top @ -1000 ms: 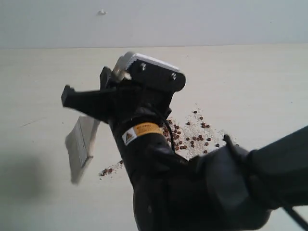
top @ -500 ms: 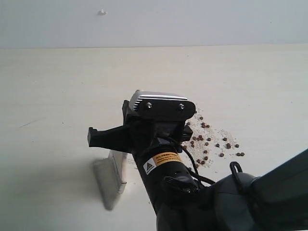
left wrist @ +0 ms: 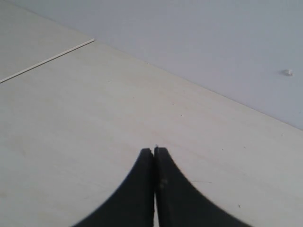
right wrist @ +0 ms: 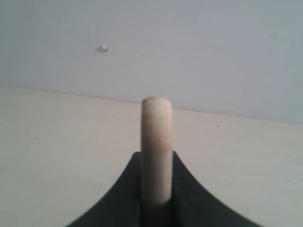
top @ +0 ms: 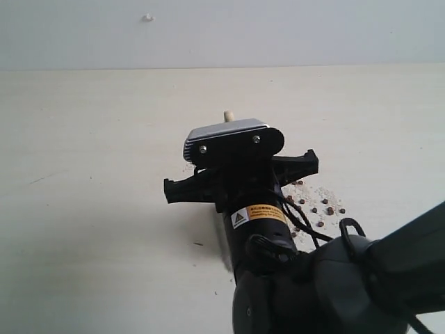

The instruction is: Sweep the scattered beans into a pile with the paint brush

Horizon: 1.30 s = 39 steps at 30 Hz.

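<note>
paint brush (right wrist: 156, 151) gripped, brown beans (top: 320, 207) scattered beside

right arm (top: 334, 285) comes in from lower right, wrist (top: 233, 142) pointing away from the exterior camera. right gripper (right wrist: 156, 156) clamped on the brush (right wrist: 156, 132) handle, fingers (right wrist: 191, 201) either side. left gripper (left wrist: 154, 151) fully closed, tips pressed together.

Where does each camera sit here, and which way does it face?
Exterior: close behind the right arm, facing across the table to the wall; beans lie beside the arm.
Left wrist: sits just behind the shut left end effector, facing over the table toward the wall.
Right wrist: looks along the paint brush handle clamped in the right end effector, toward the wall.
Shared: all three see the wall's small white stud.
</note>
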Motion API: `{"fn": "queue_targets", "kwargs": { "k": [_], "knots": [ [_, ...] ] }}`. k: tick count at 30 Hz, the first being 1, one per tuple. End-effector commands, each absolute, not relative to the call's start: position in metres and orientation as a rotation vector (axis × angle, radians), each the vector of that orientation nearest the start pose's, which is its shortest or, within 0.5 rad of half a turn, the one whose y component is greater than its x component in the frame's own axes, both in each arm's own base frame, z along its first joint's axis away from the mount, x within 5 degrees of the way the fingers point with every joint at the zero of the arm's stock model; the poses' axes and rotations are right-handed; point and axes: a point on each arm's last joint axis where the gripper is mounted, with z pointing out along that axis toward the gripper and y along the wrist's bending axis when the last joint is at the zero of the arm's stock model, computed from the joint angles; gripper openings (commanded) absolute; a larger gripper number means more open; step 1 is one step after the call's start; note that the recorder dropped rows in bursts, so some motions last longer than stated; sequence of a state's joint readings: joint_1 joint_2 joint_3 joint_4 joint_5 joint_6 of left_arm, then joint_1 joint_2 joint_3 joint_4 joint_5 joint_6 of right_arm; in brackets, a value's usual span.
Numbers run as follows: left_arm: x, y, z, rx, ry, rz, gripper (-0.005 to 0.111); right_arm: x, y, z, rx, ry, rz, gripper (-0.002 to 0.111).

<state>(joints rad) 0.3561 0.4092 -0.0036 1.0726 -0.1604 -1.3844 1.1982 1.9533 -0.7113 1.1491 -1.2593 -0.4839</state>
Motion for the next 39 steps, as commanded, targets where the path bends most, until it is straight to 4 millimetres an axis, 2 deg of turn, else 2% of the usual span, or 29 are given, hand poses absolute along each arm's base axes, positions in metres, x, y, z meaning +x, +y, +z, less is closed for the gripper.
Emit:
{"fn": "queue_targets", "kwargs": {
  "k": [1, 13, 23, 27, 33, 39],
  "knots": [
    [0.087, 0.019, 0.191, -0.512, 1.738, -0.098, 0.0, 0.195, 0.246, 0.131, -0.206, 1.737, -0.053, 0.0],
    [0.087, 0.019, 0.191, -0.512, 1.738, -0.098, 0.0, 0.198, 0.244, 0.138, -0.172, 1.719, -0.016, 0.0],
    [0.087, 0.019, 0.191, -0.512, 1.738, -0.098, 0.0, 0.195, 0.252, 0.184, -0.09, 1.6, 0.262, 0.0],
    [0.087, 0.019, 0.191, -0.512, 1.738, -0.098, 0.0, 0.198, 0.256, 0.192, -0.025, 1.581, 0.34, 0.0],
    [0.087, 0.019, 0.191, -0.512, 1.738, -0.098, 0.0, 0.225, 0.262, 0.192, 0.091, 1.54, 0.457, 0.0],
    [0.087, 0.019, 0.191, -0.512, 1.738, -0.098, 0.0, 0.262, 0.272, 0.175, 0.195, 1.514, 0.545, 0.0]
  ]
}}
